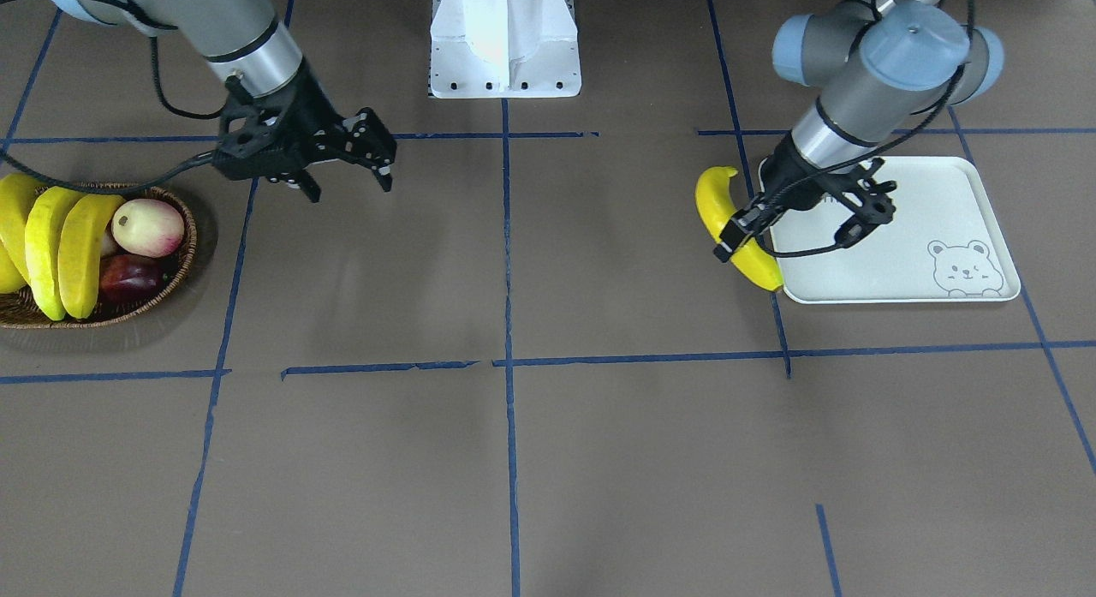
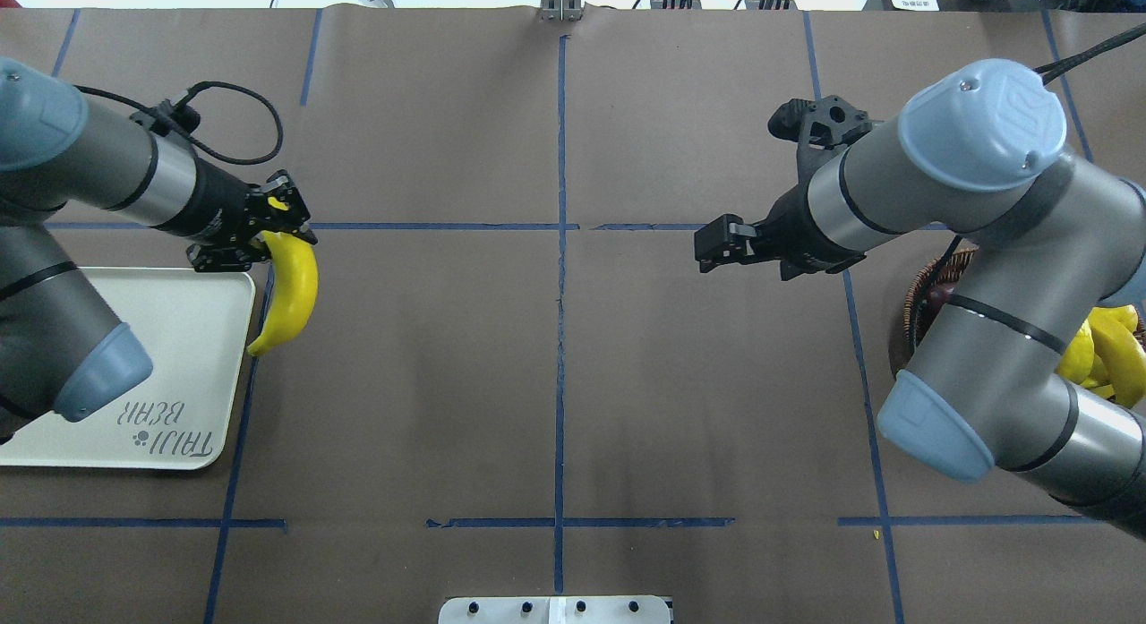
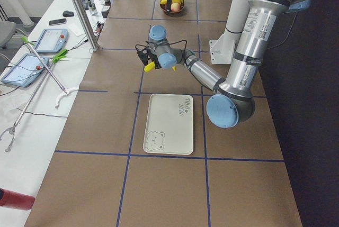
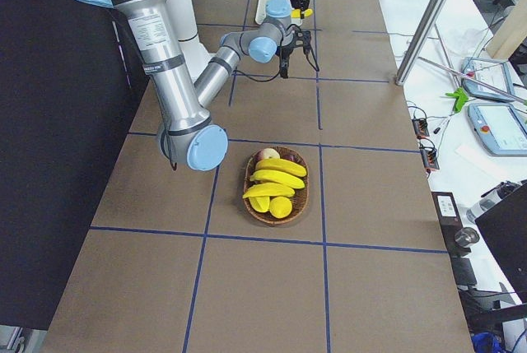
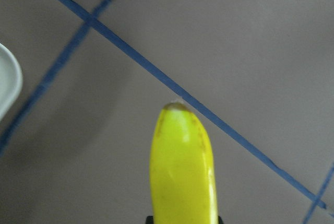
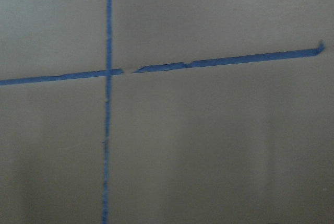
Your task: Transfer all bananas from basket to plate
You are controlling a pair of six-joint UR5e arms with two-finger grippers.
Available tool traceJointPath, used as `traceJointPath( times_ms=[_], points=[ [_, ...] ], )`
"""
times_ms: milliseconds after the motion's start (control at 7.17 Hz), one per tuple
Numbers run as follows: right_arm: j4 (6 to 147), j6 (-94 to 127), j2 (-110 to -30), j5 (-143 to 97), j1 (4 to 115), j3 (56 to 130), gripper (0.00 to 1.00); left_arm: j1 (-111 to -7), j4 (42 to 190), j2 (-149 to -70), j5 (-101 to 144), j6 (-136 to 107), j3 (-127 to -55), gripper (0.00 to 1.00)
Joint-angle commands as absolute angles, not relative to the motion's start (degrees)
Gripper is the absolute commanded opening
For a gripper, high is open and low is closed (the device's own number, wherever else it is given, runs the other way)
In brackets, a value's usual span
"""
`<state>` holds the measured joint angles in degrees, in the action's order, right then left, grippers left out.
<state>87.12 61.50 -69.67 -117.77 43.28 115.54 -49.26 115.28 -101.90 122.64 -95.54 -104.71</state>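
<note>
My left gripper [image 1: 743, 233] is shut on the middle of a yellow banana [image 1: 715, 203] and holds it above the table, just beside the inner edge of the off-white bear plate [image 1: 899, 237]. The overhead view shows this gripper [image 2: 273, 239], the banana [image 2: 295, 293] and the plate [image 2: 179, 355]. The banana is at the bottom middle of the left wrist view [image 5: 182, 172]. My right gripper [image 1: 347, 184] is open and empty, hovering between the basket and the table's middle; it also shows overhead [image 2: 712, 248]. The wicker basket [image 1: 184, 263] holds three bananas [image 1: 81, 254].
A pink-white round fruit [image 1: 147, 227] and a dark red fruit [image 1: 128, 278] lie in the basket beside the bananas. The robot's white base [image 1: 505, 40] stands at the table's back. Blue tape lines [image 1: 507, 357] cross the brown table. My right arm hides most of the basket overhead [image 2: 922, 284].
</note>
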Motion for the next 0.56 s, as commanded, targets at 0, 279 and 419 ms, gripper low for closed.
traceJointPath(
  times_ms=[0, 279, 419],
  points=[
    [89.12, 43.85, -78.27, -122.23, 51.29, 115.58, 1.00, -54.11, 115.92, -90.39, 122.78, -85.29, -105.13, 0.00],
    [88.86, 30.73, -84.96, -125.76, 58.33, 115.40, 1.00, -58.34, 115.93, -84.49, 122.96, -72.74, -103.46, 0.00],
    [88.77, 25.28, -88.04, -126.03, 60.27, 115.23, 1.00, -59.84, 116.01, -83.42, 123.48, -69.29, -100.66, 0.00]
  ],
)
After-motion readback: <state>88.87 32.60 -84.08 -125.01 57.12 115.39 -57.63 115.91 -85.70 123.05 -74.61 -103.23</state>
